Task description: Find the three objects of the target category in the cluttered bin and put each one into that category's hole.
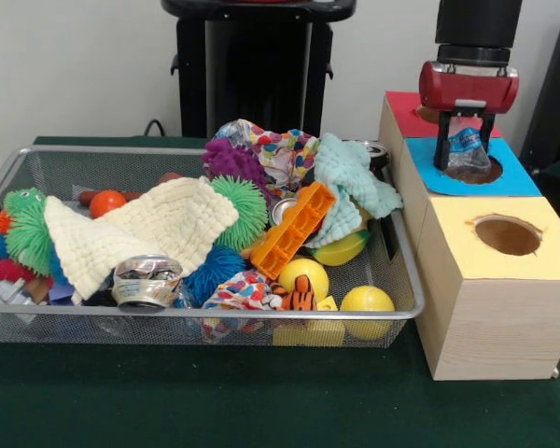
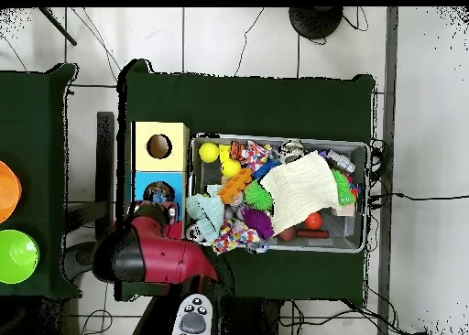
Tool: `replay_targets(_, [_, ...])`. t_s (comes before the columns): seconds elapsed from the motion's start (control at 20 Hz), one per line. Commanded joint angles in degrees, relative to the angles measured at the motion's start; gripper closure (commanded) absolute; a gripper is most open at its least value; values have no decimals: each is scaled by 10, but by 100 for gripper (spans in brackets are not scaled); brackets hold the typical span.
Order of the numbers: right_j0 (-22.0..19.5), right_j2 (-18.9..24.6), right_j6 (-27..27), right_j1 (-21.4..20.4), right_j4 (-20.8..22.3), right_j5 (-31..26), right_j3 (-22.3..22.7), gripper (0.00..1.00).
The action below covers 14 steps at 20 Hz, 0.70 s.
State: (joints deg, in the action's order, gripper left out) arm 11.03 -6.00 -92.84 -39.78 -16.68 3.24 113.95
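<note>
I am looking straight down at the green table (image 2: 275,98), where the bin (image 2: 280,140) is lying crammed with toys. A cream knitted cloth (image 2: 302,189) is draping over its middle, with a yellow ball (image 2: 209,152) sitting in one corner. Just beside the bin, the yellow-topped box (image 2: 160,146) is showing its open hole. My red arm (image 2: 151,253) is reaching over the blue-topped box (image 2: 147,183), partly covering the hole (image 2: 158,190).

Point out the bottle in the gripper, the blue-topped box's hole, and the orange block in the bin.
bottle (image 1: 467,149), front view, on its clear wrinkled wall below the label.
hole (image 1: 490,174), front view, on its dark right edge beside the bottle.
orange block (image 1: 294,231), front view, on its ribbed middle.
</note>
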Motion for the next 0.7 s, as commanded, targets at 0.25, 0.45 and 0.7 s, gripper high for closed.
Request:
replay_targets(0.25, [-39,59,-138,84,5,48,19,100])
replay_targets(0.45, [-37,56,-131,78,1,39,20,100])
replay_targets(0.7, [-45,63,-129,74,8,45,22,100])
